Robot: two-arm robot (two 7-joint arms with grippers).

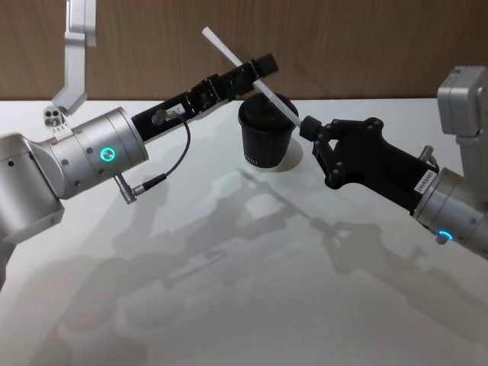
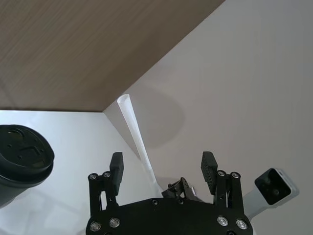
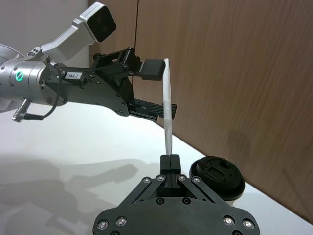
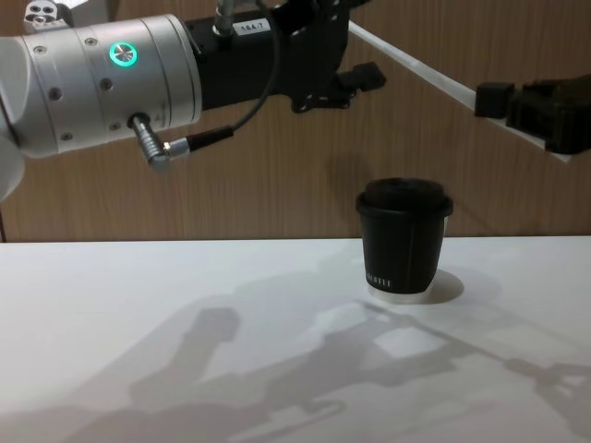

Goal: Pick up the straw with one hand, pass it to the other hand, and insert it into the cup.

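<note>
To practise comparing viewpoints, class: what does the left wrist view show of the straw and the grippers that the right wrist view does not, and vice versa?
Left wrist view: the left gripper open, its fingers standing clear on either side of the straw. Right wrist view: the right gripper shut on one end of the straw, and the left arm's silver wrist with its green ring. Both: the straw, the left gripper and the lidded cup.

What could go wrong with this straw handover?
The right gripper pinches the straw only at its lower end, so it could swing as the left gripper closes. The left gripper is open around the straw; if the right lets go first, it drops. The straw is slanted above the cup, so insertion could miss.
</note>
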